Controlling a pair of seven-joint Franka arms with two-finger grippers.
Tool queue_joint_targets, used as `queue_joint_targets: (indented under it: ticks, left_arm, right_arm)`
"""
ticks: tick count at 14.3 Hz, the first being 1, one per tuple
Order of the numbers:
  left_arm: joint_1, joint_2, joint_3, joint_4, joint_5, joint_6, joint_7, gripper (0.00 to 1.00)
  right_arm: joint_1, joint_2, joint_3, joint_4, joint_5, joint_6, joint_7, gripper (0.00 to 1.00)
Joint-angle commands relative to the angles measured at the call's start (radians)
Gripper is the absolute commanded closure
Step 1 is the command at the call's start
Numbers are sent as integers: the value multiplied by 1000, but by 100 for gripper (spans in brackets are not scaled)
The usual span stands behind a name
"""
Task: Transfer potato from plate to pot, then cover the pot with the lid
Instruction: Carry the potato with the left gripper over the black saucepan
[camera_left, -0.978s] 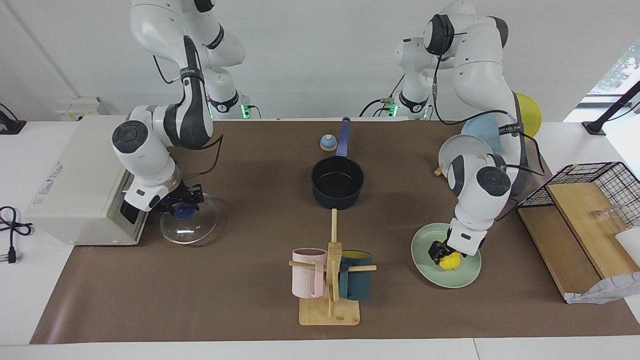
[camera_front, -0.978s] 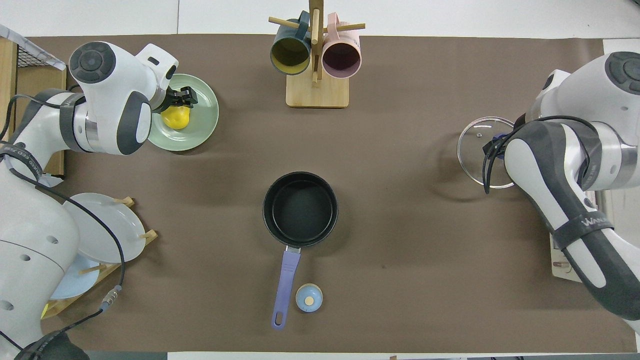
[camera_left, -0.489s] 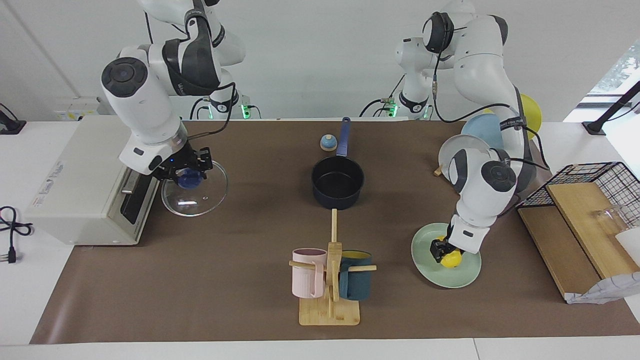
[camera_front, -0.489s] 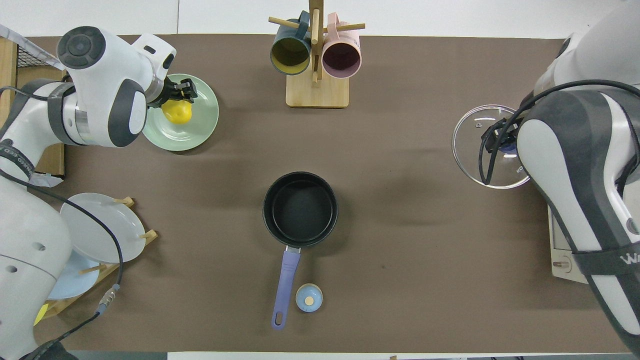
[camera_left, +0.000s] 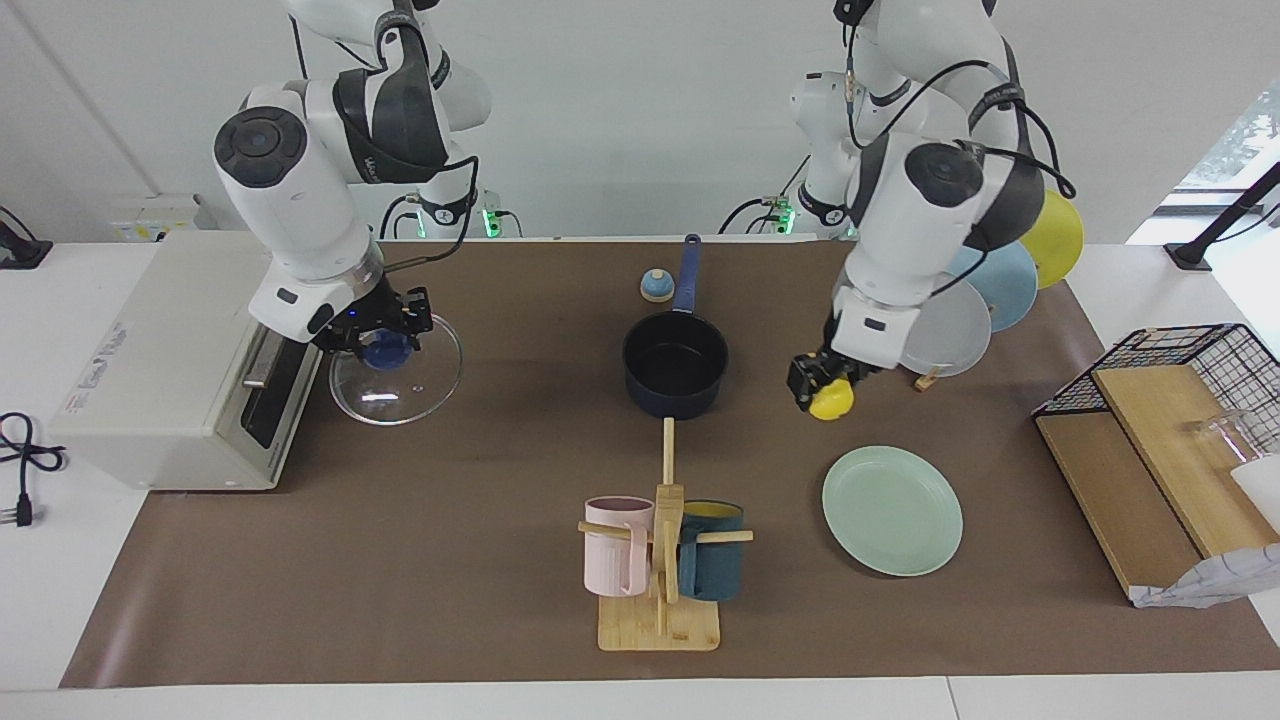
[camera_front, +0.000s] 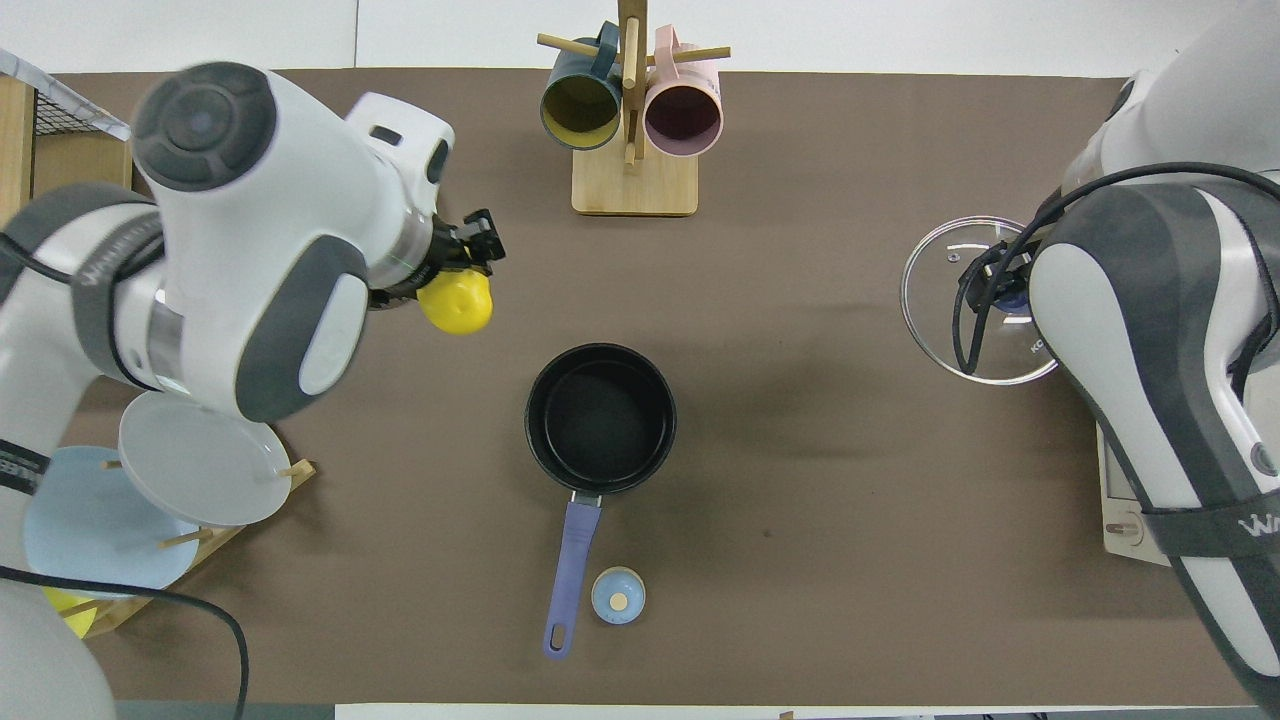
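Note:
My left gripper (camera_left: 822, 385) is shut on the yellow potato (camera_left: 832, 402) and holds it in the air over the brown mat, between the mint-green plate (camera_left: 892, 510) and the navy pot (camera_left: 675, 365). The plate lies bare; in the overhead view my left arm hides it. There the potato (camera_front: 457, 302) hangs from the left gripper (camera_front: 465, 270), beside the pot (camera_front: 600, 418), which stands empty mid-table. My right gripper (camera_left: 385, 340) is shut on the blue knob of the glass lid (camera_left: 410, 385) and holds it above the mat at the right arm's end of the table; the lid also shows in the overhead view (camera_front: 940, 320).
A wooden mug rack (camera_left: 660, 600) with a pink and a teal mug stands farther from the robots than the pot. A small blue bell (camera_left: 656, 286) sits by the pot's handle. A white appliance (camera_left: 170, 360) is beside the lid. An upright plate rack (camera_left: 980, 290) and a wire basket (camera_left: 1200, 360) stand at the left arm's end.
My left gripper has lifted the potato off the plate and carried it toward the pot. My right gripper has raised the lid off the mat and moved it slightly toward the pot.

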Motion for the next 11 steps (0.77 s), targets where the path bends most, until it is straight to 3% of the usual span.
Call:
queue_joint_targets:
  ticks: [1, 6, 11]
  left_arm:
    - [-117, -62, 18, -185, -13, 153, -45, 100]
    - [-260, -45, 21, -366, -12, 317, -38, 100]
    - [-286, 14, 23, -401, -1, 401, -27, 100]
  right_arm:
    - [-6, -9, 3, 7, 18, -18, 0, 100]
    - [-8, -9, 3, 5, 18, -15, -4, 100]
    - [-9, -9, 3, 2, 18, -12, -8, 100]
